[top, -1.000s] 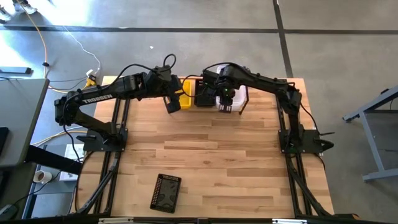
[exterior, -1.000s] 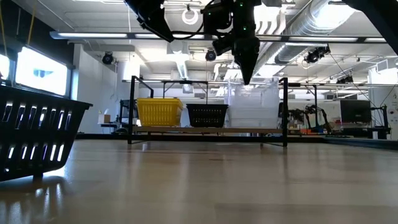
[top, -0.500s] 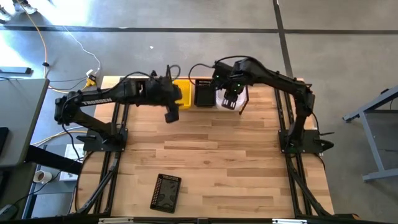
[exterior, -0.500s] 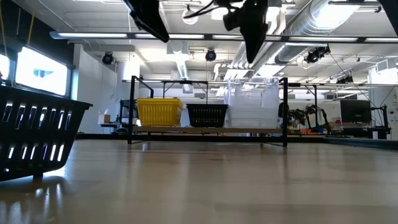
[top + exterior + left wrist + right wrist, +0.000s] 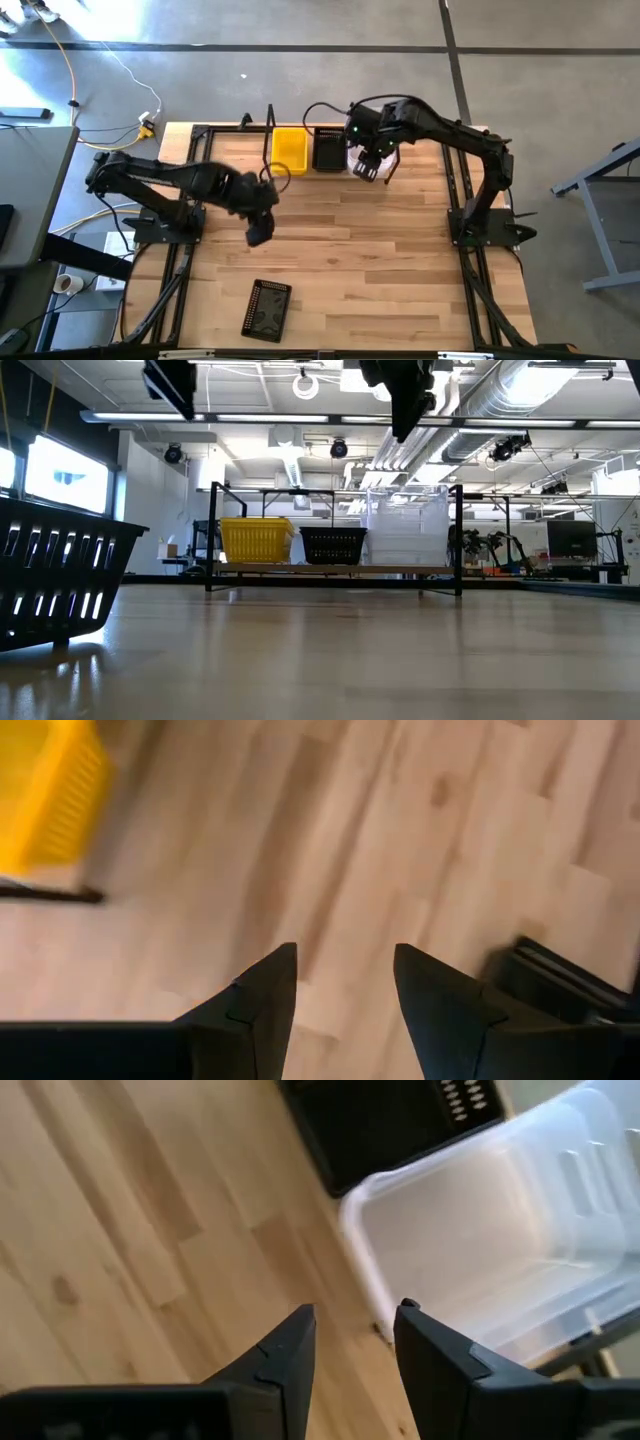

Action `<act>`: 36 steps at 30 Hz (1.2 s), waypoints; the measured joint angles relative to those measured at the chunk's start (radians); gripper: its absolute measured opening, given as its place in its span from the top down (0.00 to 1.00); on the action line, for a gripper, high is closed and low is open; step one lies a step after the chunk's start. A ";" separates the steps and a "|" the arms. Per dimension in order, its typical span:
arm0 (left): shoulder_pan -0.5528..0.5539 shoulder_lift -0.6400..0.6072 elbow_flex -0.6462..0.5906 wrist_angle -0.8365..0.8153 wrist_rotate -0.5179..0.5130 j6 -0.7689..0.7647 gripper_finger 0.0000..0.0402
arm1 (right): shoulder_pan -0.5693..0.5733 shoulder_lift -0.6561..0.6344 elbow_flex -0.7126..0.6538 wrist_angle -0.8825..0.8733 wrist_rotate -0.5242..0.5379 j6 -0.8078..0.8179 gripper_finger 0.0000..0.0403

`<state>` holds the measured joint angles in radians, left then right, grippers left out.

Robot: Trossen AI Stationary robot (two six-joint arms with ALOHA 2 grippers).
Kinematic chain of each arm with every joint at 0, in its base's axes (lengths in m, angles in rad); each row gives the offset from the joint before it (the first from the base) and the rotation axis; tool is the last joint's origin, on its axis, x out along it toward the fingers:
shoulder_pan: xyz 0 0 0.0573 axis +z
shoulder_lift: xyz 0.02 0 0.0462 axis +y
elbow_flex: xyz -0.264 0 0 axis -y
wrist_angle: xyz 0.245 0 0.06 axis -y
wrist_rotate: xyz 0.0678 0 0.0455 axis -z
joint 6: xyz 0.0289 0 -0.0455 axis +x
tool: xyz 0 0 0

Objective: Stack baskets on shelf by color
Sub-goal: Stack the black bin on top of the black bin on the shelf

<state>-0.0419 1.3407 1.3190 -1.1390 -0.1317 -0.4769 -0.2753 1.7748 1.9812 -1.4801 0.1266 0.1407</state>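
Observation:
The shelf (image 5: 340, 569) stands at the table's far edge. On its plank rest a yellow basket (image 5: 290, 148), a black basket (image 5: 327, 150) and a clear basket (image 5: 500, 1250), side by side on their bottoms. Another black basket (image 5: 267, 309) sits on the tabletop near the front edge, left of the middle. My right gripper (image 5: 357, 1308) hangs open above the clear basket's near rim, holding nothing. My left gripper (image 5: 256, 236) hovers open over bare wood at mid-table, between the shelf and the lone black basket (image 5: 560, 985).
The shelf's black upright posts (image 5: 213, 530) rise at both ends. Bare wooden tabletop (image 5: 400, 260) spreads between the shelf and the front edge. Black arm frames (image 5: 180, 270) run along the table's left and right sides.
My left gripper has swung away from the yellow basket on the shelf toward the table's near edge, sinking a little and rolling, still open. My right gripper has risen above the clear basket and drawn slightly back from it, still open. The baskets have kept still.

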 joint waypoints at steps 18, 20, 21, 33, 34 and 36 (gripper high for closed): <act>-0.529 0.000 -0.124 0.008 -0.082 -0.880 0.61 | 0.292 0.002 0.000 0.056 -0.004 0.354 0.69; -0.560 0.000 -0.145 0.041 -0.098 -0.963 0.61 | 0.324 0.002 0.000 0.069 -0.004 0.381 0.69; -0.570 0.000 -0.158 0.063 -0.104 -0.995 0.61 | 0.338 0.002 0.000 0.075 -0.004 0.394 0.69; -0.653 0.000 -0.294 0.224 -0.134 -1.288 0.61 | 0.454 0.002 0.000 0.128 0.035 0.514 0.69; -0.656 0.000 -0.308 0.229 -0.135 -1.313 0.61 | 0.460 0.002 0.000 0.130 0.035 0.514 0.69; -0.663 0.000 -0.337 0.254 -0.139 -1.355 0.61 | 0.470 0.002 0.000 0.139 0.037 0.515 0.69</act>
<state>-0.7046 1.3407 0.9820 -0.8853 -0.2702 -1.8317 0.1949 1.7767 1.9812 -1.3414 0.1631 0.6561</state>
